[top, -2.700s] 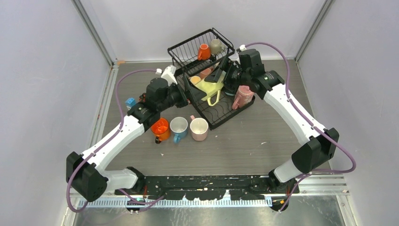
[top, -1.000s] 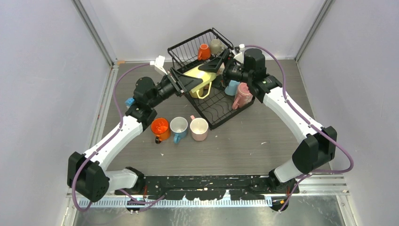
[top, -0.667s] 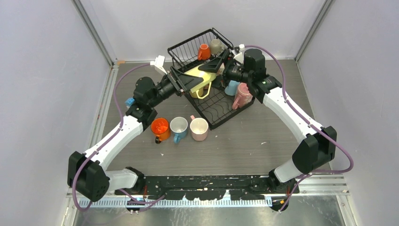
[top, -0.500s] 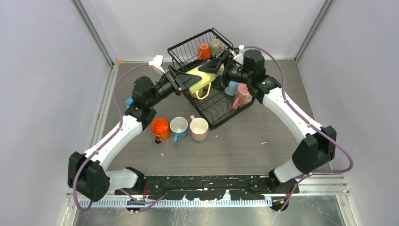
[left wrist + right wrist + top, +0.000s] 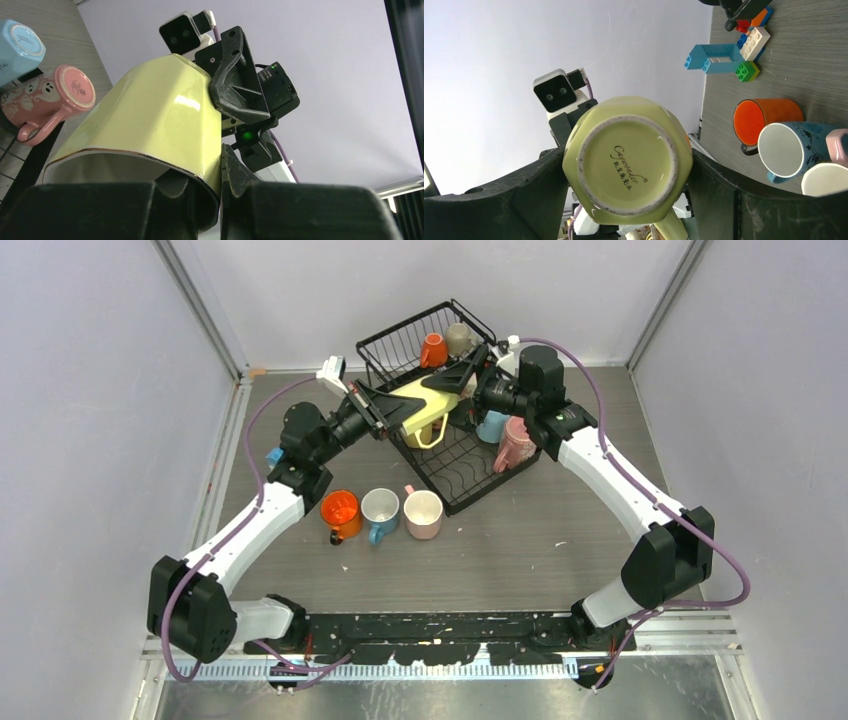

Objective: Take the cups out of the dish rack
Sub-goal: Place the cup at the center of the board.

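Grip on the yellow cup [image 5: 420, 405] is shared by both arms, and the cup hangs on its side in the air, clear of the rack [image 5: 470, 475] that sits under both sets of fingers. The left fingers [image 5: 236, 175] are clamped on the cup's wall at the open rim, one inside the mouth and one outside. The right fingers [image 5: 524, 195] are pressed against the cup's two opposite sides at its base end, and the printed underside of the cup faces the right wrist camera. The cup's handle hangs down toward the lower tray. Just below the right fingers, at the rack's edge on that arm's side, a pale blue cup [image 5: 492, 425] and a pink patterned cup [image 5: 515, 443] sit next to each other. The pink one stands upside down with its handle out. Beyond the fingers, in the upper basket, a small orange cup [image 5: 433, 348] and a grey cup [image 5: 459, 337] sit side by side. Below the left fingers, toward the arm bases, three cups stand mouth-up in a row on the bench [image 5: 520, 550]: an orange cup [image 5: 340, 512], a blue cup [image 5: 380, 510] and a pink cup [image 5: 423, 512], each just beside the next. Farther out on the left arm's side of that row, some toy bricks [image 5: 724, 57] lie on the bench.
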You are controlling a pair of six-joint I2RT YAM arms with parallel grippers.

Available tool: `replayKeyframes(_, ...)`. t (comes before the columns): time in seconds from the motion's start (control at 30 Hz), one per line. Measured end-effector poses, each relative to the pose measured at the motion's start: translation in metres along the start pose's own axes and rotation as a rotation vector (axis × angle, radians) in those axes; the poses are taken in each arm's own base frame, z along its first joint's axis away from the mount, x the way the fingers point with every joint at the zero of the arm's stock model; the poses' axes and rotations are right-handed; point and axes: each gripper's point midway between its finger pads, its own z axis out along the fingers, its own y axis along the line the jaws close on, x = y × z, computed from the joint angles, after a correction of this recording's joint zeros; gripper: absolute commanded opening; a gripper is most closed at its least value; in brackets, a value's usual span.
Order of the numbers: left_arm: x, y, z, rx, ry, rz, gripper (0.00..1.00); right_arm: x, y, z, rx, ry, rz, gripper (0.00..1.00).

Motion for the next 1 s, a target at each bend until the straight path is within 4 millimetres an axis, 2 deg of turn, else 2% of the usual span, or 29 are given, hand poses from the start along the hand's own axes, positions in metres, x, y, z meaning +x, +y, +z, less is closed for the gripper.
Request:
replayKeyframes(0.07, 0.001, -0.001, 0.000, 0.007, 0.005, 0.002, 0.00, 0.000, 0.000, 0.000, 0.000, 0.001, 0.003, 0.82)
replayKeyframes(0.1, 0.001, 0.000, 0.001, 0.007, 0.008, 0.002, 0.00, 0.000, 0.000, 0.000, 0.000, 0.000, 0.002, 0.92)
replayKeyframes(0.13, 0.001, 0.000, 0.001, 0.007, 0.008, 0.002, 0.00, 0.000, 0.000, 0.000, 0.001, 0.000, 0.001, 0.98)
replayKeyframes(0.17, 0.001, 0.000, 0.001, 0.008, 0.009, 0.003, 0.00, 0.000, -0.001, 0.000, 0.001, -0.001, -0.008, 1.00)
replayKeyframes(0.47, 0.008, 0.005, 0.000, -0.010, 0.040, -0.002, 0.00, 0.003, -0.008, -0.011, 0.054, -0.025, -0.095, 1.00)
replayKeyframes(0.63, 0.010, 0.008, -0.003, -0.030, 0.046, 0.012, 0.00, -0.003, -0.011, -0.022, 0.071, -0.057, -0.107, 1.00)
replayKeyframes(1.0, 0.018, 0.033, -0.013, -0.154, 0.074, 0.017, 0.00, -0.017, -0.001, -0.049, 0.071, -0.149, -0.168, 1.00)
